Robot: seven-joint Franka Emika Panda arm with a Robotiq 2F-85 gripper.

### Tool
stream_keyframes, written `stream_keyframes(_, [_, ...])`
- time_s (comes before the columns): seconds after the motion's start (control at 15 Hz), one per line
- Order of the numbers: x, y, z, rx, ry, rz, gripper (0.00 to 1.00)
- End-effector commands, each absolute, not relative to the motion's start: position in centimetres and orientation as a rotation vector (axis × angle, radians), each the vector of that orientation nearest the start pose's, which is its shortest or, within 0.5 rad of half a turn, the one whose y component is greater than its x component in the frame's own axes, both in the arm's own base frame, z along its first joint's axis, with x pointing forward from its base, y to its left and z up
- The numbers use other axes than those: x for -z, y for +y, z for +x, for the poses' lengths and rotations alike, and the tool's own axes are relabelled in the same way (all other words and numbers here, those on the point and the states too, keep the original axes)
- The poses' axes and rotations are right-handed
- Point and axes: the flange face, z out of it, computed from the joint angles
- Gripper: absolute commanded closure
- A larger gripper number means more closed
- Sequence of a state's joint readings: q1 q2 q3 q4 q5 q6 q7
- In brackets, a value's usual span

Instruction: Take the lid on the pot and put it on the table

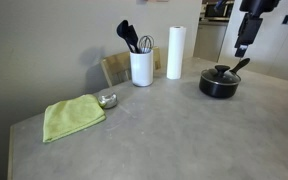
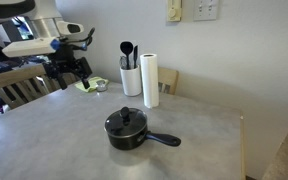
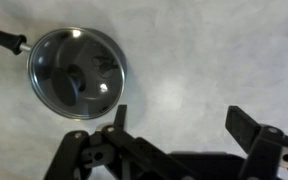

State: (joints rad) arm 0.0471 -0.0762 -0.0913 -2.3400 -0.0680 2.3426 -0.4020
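Matt grey stone-look table point(image 1: 164, 130); glossy clear glass lid point(image 3: 77, 72) with thin metal rim; black pot point(image 2: 124, 138); soft green cloth point(image 1: 72, 117); shiny metal bowl point(image 1: 107, 100); white paper roll point(image 1: 175, 52)

In an exterior view, a low camera at the table point(image 1: 164, 130) edge faces a wall, with the pot point(image 1: 220, 83) off to the right. In an exterior view set higher, the pot point(image 2: 127, 130) sits centre. Both exterior views share the pot, the white utensil holder point(image 1: 141, 68) and the paper roll point(image 1: 175, 53). The wrist view looks straight down from close above, with the pot at upper left over the gripper point(image 3: 179, 118).
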Motion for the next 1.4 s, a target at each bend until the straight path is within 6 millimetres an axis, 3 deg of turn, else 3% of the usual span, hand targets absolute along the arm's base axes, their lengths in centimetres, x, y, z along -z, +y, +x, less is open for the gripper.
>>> stream_keyframes(0.0, [-35.9, -6.4, 55.3, 0.029, -0.909, -3.052, 0.00])
stream_keyframes(0.07, [-37.1, -5.0, 52.4, 0.092, -0.792, -3.105, 0.00])
stream_keyframes(0.2, [-36.3, -6.4, 54.2, 0.061, -0.867, -3.082, 0.00])
stream_keyframes(0.4, [-35.6, -6.2, 55.1, 0.043, -0.889, -3.076, 0.00])
stream_keyframes(0.67, [-33.5, -7.7, 57.2, 0.084, -0.742, -3.167, 0.00])
stream_keyframes(1.0, [-31.1, -11.1, 59.4, 0.053, -0.580, -3.251, 0.00])
stream_keyframes(1.33, [-29.2, -13.2, 61.5, -0.101, -0.649, -3.248, 0.00])
